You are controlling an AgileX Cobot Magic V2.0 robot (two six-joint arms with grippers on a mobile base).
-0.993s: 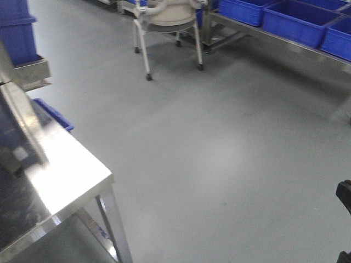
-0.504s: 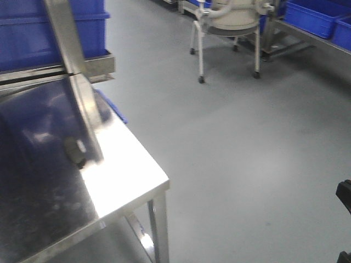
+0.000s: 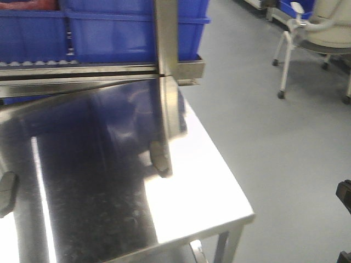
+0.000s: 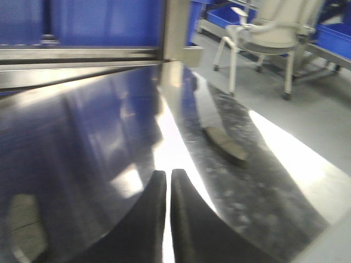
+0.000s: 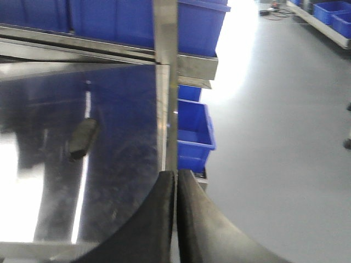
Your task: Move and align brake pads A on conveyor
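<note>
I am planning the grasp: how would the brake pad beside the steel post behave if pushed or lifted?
The brake pad lies flat and low, so it would probably slide, not roll or tip. The shiny steel tabletop likely lets it skid. Its thin profile may make lifting awkward.

The front view overlooks the steel table; both wrist views skim it low, sharing its post.

A shiny steel table stands on grey floor. Blue crates sit behind its steel post; a white wheeled chair stands well apart.
</note>
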